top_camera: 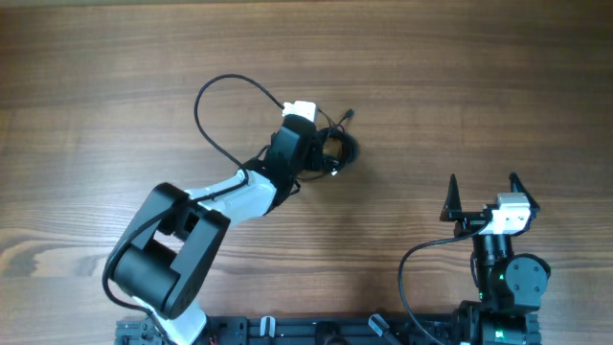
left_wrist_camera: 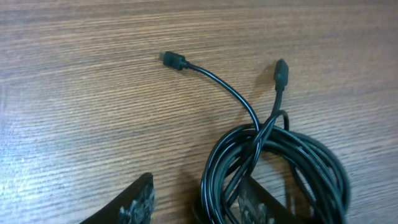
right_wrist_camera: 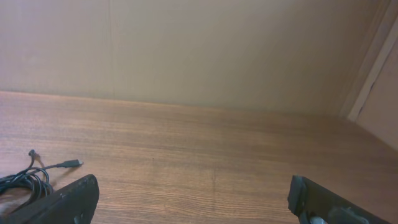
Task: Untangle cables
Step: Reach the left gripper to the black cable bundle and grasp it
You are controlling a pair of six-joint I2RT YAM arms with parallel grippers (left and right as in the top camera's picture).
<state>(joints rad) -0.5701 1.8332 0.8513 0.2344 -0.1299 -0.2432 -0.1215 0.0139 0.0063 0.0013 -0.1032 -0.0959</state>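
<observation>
The cables (top_camera: 341, 149) are a small coiled bundle of thin black cord on the wooden table, just right of my left gripper (top_camera: 326, 153). In the left wrist view the bundle (left_wrist_camera: 286, 155) fills the lower right, with two plug ends (left_wrist_camera: 173, 60) (left_wrist_camera: 281, 71) sticking out. My left gripper (left_wrist_camera: 198, 190) is partly open and closing. Its right finger sits inside the coil and its left finger outside, so several strands lie between them. My right gripper (top_camera: 484, 187) is open and empty at the lower right, far from the cables. The right wrist view shows its fingers (right_wrist_camera: 193, 186) wide apart and the bundle (right_wrist_camera: 25, 177) at far left.
The left arm's own thicker black wire (top_camera: 215, 96) loops over the table behind the gripper. A beige wall (right_wrist_camera: 199, 50) stands beyond the table's far edge. Bare wood table (top_camera: 479, 77) lies between the two arms.
</observation>
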